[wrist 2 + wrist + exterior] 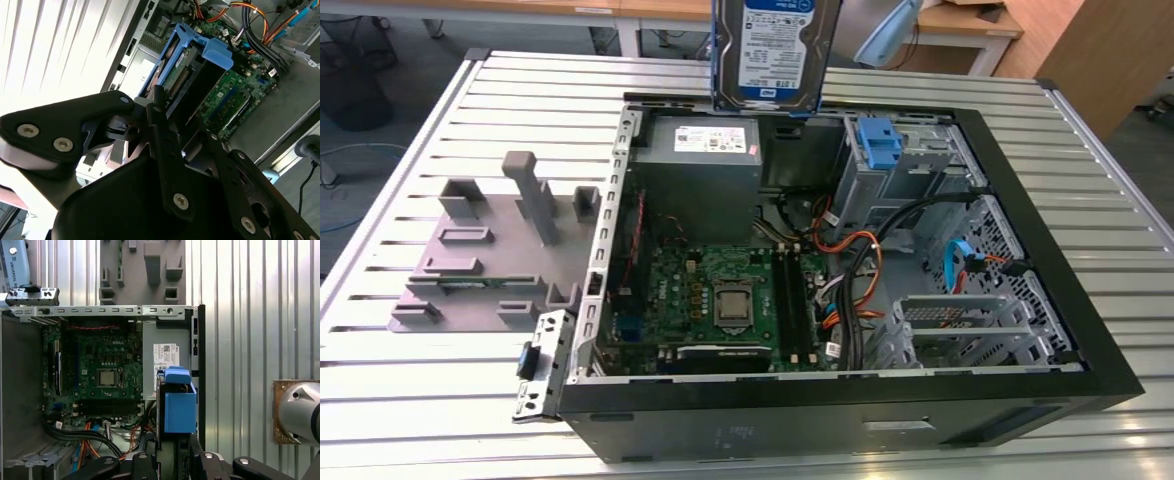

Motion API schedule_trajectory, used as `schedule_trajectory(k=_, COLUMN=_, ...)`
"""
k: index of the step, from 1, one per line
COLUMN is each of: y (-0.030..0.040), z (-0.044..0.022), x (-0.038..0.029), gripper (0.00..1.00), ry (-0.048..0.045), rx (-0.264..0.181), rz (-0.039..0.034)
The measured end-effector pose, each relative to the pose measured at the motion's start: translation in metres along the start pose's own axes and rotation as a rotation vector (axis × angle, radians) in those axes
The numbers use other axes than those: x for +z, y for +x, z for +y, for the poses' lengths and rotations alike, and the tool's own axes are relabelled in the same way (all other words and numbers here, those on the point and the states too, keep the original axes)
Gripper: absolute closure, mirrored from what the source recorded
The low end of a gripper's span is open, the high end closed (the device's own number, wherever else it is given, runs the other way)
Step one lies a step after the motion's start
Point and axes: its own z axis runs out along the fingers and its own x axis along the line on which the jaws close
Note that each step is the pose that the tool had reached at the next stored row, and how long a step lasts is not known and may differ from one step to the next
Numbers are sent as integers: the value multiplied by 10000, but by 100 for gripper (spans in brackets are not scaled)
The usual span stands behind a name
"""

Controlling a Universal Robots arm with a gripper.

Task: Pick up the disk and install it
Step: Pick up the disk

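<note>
1. gripping disk (774, 50) in jaws, upright, 12 o'clock in exterior view, above power-supply box (700, 160).
2. may snag orange cables (861, 245) or case rim (1074, 300) on descent; may slip if knocked.

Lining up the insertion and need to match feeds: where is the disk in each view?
Exterior view: the disk hangs upright over the open case.
Second wrist view: the disk, blue-framed, in front of the motherboard.
First wrist view: the disk, edge-on, by the case wall.
Shared landmark: the green motherboard.
</note>
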Motion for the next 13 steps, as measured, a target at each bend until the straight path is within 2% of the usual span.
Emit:
schedule_trajectory(k=5, y=12, z=-6, x=0, gripper=65, ry=-1, rx=-3, rz=1)
schedule_trajectory(k=13, y=10, z=-54, x=0, gripper=65, ry=0, rx=-1, rz=1)
